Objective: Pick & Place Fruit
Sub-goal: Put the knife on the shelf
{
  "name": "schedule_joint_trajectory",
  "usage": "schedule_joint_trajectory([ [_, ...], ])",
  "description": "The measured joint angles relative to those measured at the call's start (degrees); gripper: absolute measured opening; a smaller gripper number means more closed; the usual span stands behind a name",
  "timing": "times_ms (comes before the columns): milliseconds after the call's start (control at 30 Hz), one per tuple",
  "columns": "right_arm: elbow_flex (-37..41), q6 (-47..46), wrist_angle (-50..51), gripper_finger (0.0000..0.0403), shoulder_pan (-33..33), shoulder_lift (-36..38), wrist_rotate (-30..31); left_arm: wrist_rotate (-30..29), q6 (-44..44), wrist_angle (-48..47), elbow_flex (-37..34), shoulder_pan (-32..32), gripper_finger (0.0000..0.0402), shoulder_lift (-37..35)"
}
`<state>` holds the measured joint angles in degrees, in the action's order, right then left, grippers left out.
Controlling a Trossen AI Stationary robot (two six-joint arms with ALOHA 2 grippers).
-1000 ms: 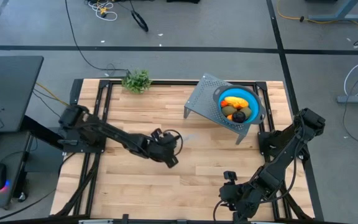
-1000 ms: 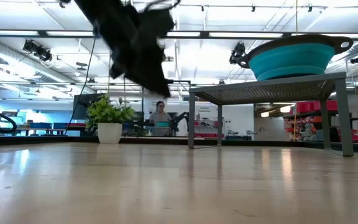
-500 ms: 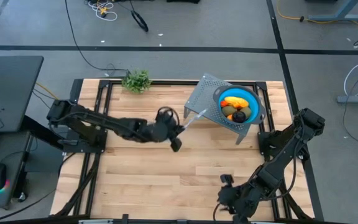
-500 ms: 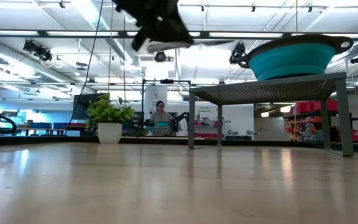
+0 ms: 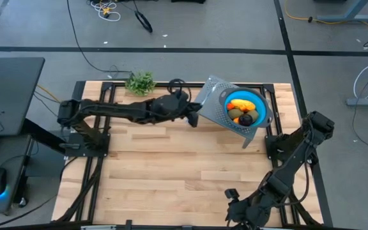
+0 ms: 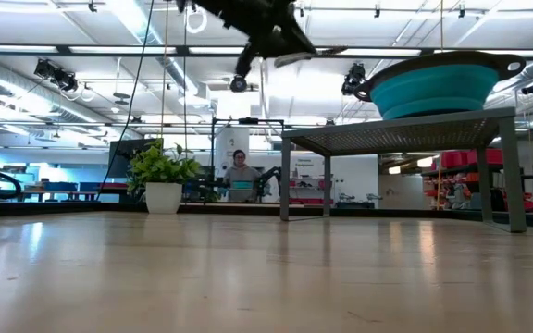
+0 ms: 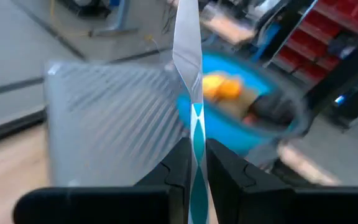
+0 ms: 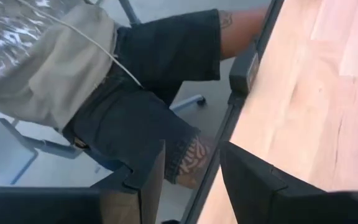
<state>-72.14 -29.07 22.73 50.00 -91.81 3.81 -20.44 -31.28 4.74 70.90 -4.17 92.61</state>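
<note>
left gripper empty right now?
No. In the left wrist view the left gripper is shut on the knife, its blade pointing toward the blue bowl with the fruit.

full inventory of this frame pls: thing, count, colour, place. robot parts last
Table: 1, light wood, centre.
Rack: 1, grey perforated metal, far right of the table.
Bowl: 1, blue, on the rack.
Fruit: several pieces, orange, olive-green and dark, in the bowl.
Knife: 1, silver blade, blue handle, held up near the rack.
Leafy sprig: 1, green, far edge of the table.
Person: 1, dark shorts, beside the table's near edge.
Left end effector: 1, dark, shut on the knife, by the rack.
Right end effector: 1, dark, open and empty, at the near edge.
</note>
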Motion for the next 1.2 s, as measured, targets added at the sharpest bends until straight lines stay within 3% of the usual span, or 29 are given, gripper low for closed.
schedule_joint_trajectory([
  [300, 0.01, -3.51, 0.53, 0.0165, 1.09, 0.02, 0.12, -2.58, -0.14, -4.32, 12.98, -2.00, 0.0042, 8.93],
  [467, 0.00, -2.51, 1.19, 0.0165, 2.78, 0.02, 0.76, -6.92, -4.05, -5.88, 13.13, -3.79, 0.0042, 11.42],
  [700, 0.02, 2.04, 5.73, 0.0165, 2.98, 0.02, 1.71, -2.60, -8.64, -4.91, 14.69, -5.82, 0.0042, 16.59],
  [1200, 0.02, 3.85, 9.12, 0.0165, 2.80, 0.02, 3.48, -4.86, -7.52, -3.97, 19.79, -6.54, 0.0047, 22.33],
])
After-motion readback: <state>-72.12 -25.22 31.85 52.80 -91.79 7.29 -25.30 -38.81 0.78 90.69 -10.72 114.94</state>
